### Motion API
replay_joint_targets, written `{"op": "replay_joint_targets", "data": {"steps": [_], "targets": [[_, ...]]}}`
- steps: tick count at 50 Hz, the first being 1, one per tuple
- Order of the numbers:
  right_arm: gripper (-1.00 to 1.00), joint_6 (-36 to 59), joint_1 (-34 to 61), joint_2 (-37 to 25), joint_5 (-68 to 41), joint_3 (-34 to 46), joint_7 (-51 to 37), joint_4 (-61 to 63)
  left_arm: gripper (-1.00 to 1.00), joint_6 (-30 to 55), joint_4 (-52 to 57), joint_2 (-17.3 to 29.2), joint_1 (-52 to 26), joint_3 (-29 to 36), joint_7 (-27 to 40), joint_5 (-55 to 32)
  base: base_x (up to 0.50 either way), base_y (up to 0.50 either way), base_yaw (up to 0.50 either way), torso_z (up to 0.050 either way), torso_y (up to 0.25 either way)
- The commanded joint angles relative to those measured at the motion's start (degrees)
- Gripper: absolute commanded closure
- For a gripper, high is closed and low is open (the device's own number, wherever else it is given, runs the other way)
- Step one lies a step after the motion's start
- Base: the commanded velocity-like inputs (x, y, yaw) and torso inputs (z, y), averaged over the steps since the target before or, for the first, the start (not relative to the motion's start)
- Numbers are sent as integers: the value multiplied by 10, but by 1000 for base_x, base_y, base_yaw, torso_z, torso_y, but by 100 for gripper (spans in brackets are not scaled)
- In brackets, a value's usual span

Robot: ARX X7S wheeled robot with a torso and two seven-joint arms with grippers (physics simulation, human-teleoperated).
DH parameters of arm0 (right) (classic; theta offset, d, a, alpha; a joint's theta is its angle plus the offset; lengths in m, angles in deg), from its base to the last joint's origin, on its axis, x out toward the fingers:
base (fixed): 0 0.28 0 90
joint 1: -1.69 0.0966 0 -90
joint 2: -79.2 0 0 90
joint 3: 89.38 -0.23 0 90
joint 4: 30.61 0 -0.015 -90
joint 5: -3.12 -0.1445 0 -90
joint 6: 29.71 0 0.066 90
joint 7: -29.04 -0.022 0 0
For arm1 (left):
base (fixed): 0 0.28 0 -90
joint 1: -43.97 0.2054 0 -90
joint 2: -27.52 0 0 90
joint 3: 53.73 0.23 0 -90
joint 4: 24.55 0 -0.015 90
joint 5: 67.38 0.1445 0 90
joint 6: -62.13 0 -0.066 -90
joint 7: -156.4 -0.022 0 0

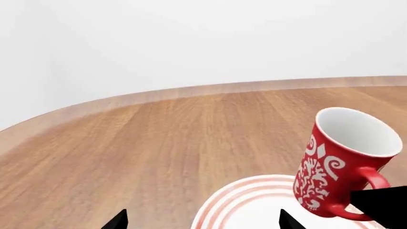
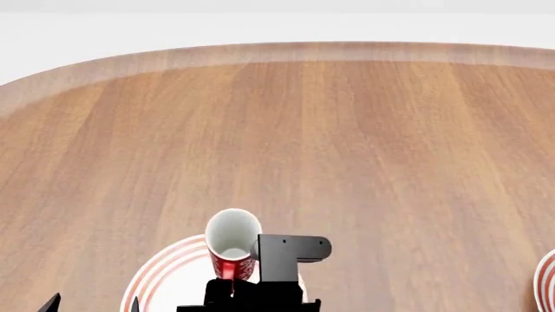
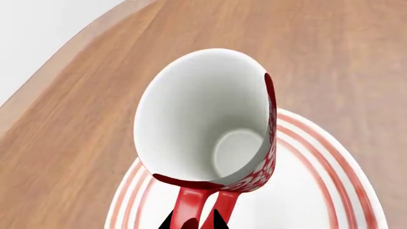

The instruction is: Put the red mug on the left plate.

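Right now the right gripper (image 3: 192, 223) is clenched on the loop handle of the red mug (image 2: 232, 246), holding it tilted just over the left plate (image 2: 169, 276) at the near left of the wooden table (image 2: 347, 143). Whether the mug touches the plate is unclear. The left gripper (image 1: 200, 220) stands released beside the plate.

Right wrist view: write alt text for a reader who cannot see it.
The red mug, white inside, is held by its handle in the right gripper, mouth tilted toward the camera. Below it lies the left plate, white with red rings, on a wooden table.
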Motion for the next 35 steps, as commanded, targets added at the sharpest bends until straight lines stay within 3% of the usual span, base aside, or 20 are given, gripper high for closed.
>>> {"op": "replay_joint_targets", "data": {"steps": [1,35], "targets": [[100,-12,11,18,14,8,21,-43,-100,-4,-7,0,-2,1,-1,-1,0,0,0,0,0],[100,-24,22,47,30,44,39,-108,-100,-4,-6,3,-4,5,3,-4,0,0,0,0,0]]}}
